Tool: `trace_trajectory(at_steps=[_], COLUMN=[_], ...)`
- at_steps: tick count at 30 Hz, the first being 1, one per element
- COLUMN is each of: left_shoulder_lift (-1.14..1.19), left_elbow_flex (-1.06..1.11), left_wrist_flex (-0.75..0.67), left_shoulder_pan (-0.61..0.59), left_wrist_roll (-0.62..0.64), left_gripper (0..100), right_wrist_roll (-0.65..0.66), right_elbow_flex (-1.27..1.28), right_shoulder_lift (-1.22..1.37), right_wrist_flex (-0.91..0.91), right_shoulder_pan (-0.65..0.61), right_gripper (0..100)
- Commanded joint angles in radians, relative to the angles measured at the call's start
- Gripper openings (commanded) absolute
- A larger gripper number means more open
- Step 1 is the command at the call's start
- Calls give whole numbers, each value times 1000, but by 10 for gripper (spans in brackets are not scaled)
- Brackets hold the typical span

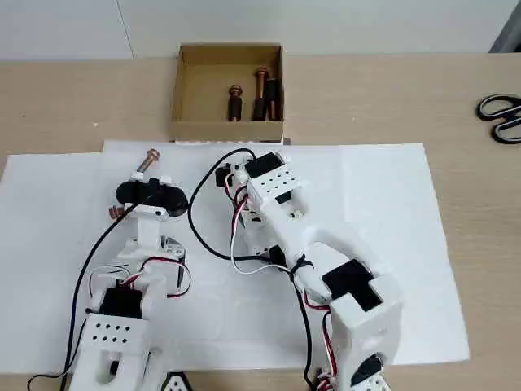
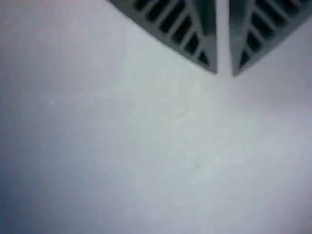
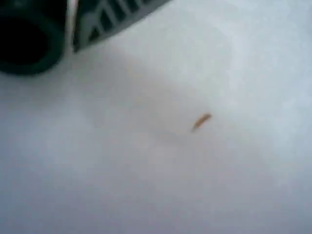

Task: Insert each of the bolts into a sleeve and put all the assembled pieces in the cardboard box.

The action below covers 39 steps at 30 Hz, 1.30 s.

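Two ribbed fingers (image 2: 195, 34) of the left gripper (image 2: 224, 73) are sitting almost closed above the white paper (image 1: 391, 244) with nothing between them. The right gripper (image 1: 228, 173) is seemingly clamping a black sleeve (image 3: 24, 39), though that is hard to confirm. A loose bolt (image 1: 148, 160) is lying on the paper just beyond the left gripper, and farther out the cardboard box (image 1: 183, 90) is holding assembled pieces (image 1: 262, 94), with scissors (image 1: 501, 118) lying well apart on the table (image 1: 81, 90).
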Motion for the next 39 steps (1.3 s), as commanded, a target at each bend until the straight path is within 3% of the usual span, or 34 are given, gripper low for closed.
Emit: trace_trajectory(at_steps=[1,18,25,30,39], left_shoulder_lift=[-9,-9,-9,-9,-9], left_elbow_flex=[-5,-5,-5,-5,-5], left_wrist_flex=[-23,-23,-23,-23,-23], left_shoulder_pan=[-6,-6,-6,-6,-6], left_wrist_roll=[-8,-8,-8,-8,-8], left_gripper=[6,6,6,6,6], right_wrist_roll=[5,11,12,106,109], right_elbow_flex=[-3,-14,-187,-238,-241], right_shoulder_lift=[19,93,62,31,24], right_wrist_flex=[-19,-21,61,38,30], right_shoulder_pan=[-5,48,48,50,124], right_gripper=[117,75,75,75,58])
